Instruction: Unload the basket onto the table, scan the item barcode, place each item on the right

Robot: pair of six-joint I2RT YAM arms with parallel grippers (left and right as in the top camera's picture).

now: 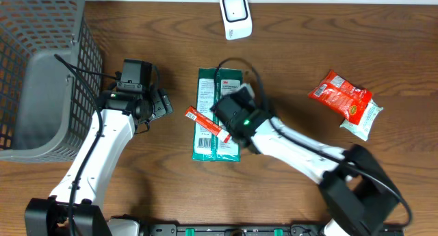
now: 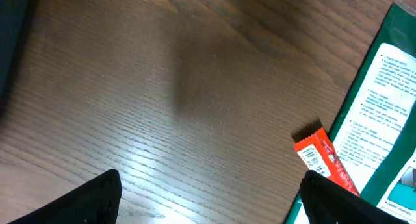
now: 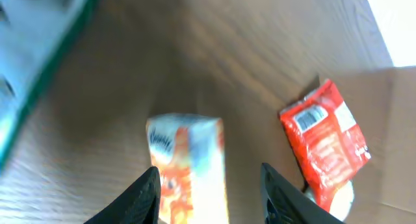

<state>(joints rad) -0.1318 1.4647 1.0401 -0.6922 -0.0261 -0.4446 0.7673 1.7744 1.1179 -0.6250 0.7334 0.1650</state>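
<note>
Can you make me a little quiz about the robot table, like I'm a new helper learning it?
1. True or false: the left gripper is squeezing something between its fingers.
2. Pick one. Where is the white scanner? A) lying in the open, beyond the green package; B) inside a drawer; C) held up by an arm.
3. In one word: what colour is the snack bag on the robot's right side?

Key
1. False. Its fingers are spread wide, with only bare wood between them.
2. A.
3. Red.
</note>
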